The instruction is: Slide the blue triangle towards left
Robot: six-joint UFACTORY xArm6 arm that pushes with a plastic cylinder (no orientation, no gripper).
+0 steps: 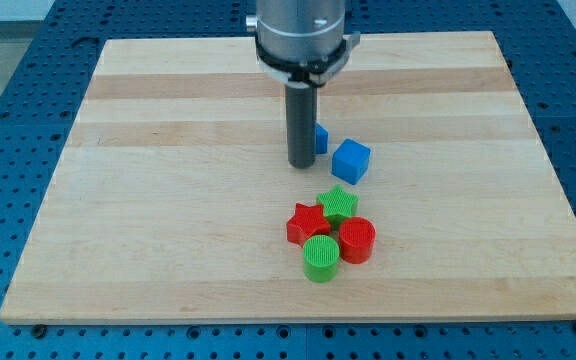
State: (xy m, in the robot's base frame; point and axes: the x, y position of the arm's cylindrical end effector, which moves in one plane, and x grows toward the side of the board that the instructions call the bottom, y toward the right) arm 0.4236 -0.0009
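Note:
The blue triangle (321,138) lies near the board's middle, mostly hidden behind my rod; only its right edge shows. My tip (301,164) rests on the board just left of and slightly below it, touching or very close. A blue cube (351,160) sits just right of the triangle.
Below the tip lies a tight cluster: a green star (339,204), a red star (307,223), a red cylinder (357,240) and a green cylinder (320,258). The wooden board (168,200) sits on a blue perforated table.

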